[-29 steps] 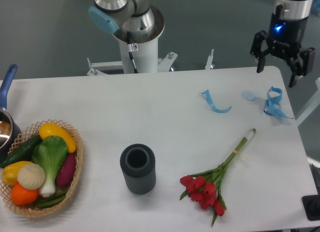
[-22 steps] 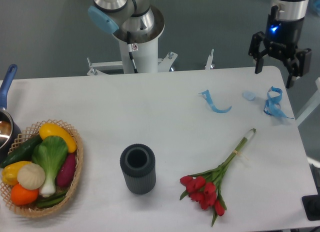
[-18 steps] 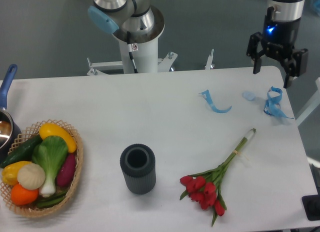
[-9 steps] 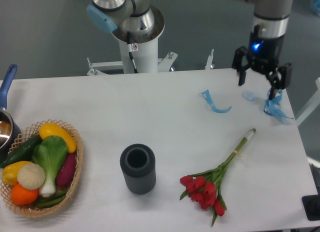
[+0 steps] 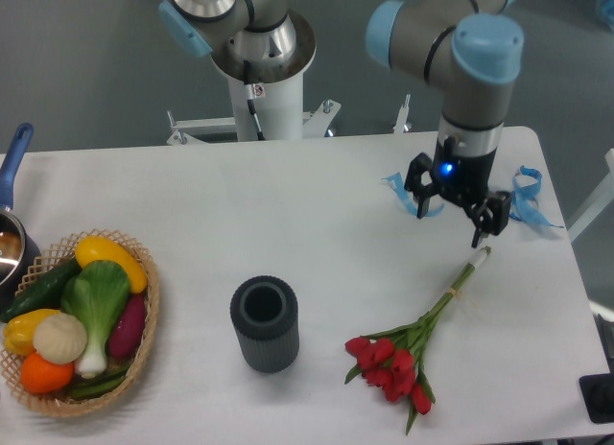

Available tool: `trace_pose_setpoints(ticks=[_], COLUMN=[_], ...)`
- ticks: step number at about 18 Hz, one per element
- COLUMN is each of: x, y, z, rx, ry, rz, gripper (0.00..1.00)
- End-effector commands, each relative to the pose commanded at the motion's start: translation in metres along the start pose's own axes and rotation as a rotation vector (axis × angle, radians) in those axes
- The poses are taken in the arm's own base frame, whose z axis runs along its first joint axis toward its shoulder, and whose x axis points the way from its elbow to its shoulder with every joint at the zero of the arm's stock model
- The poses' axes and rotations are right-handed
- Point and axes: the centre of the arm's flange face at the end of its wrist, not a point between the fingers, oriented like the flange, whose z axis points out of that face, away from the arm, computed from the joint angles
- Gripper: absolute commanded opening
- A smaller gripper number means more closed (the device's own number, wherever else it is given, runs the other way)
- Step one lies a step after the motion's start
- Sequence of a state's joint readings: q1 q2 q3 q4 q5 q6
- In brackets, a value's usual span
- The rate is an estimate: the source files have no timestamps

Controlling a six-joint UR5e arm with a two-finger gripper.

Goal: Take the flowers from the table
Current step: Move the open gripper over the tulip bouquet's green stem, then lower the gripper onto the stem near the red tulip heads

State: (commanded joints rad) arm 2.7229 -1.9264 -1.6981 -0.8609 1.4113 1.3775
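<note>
The bunch of red tulip flowers with thin green stems (image 5: 408, 350) lies untouched on the white bench (image 5: 288, 224); my gripper (image 5: 458, 221), jaws apart, has swung in above the stem ends, ready to descend.

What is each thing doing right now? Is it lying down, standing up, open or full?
flowers: lying flat on the table, not held
table: holding everything
gripper: open, empty, above the stem end
dark cup: standing upright, looks empty
basket: full of vegetables
blue ribbons: lying loose on the table
pot: at the left edge, mostly cut off
</note>
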Motion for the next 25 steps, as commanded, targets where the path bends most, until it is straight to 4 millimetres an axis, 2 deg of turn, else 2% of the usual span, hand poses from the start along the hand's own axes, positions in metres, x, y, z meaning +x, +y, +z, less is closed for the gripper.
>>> trace_pose_setpoints(ticks=[1, 3, 6, 8, 10, 12, 14, 18, 25], x=[0.002, -0.001, 0.007, 0.003, 0.004, -0.003, -0.014, -0.018, -0.002], y=[-0.003, -0.003, -0.006, -0.005, -0.002, -0.012, -0.013, -0.016, -0.028], z=[0.016, 0.023, 0.054, 0.06, 0.075, 0.084, 0.096, 0.11, 0.136], rx=[0.002, 0.002, -0.006, -0.009, -0.046, -0.055, -0.053, -0.046, -0.047], ry=[0.002, 0.004, 0.053, 0.056, 0.066, 0.051, 0.051, 0.064, 0.081], rz=[0.007, 0.006, 0.011, 0.014, 0.023, 0.037, 0.031, -0.026, -0.016], gripper=[1.0, 1.0, 1.0, 1.0, 1.0, 1.0, 1.0, 1.0, 0.98])
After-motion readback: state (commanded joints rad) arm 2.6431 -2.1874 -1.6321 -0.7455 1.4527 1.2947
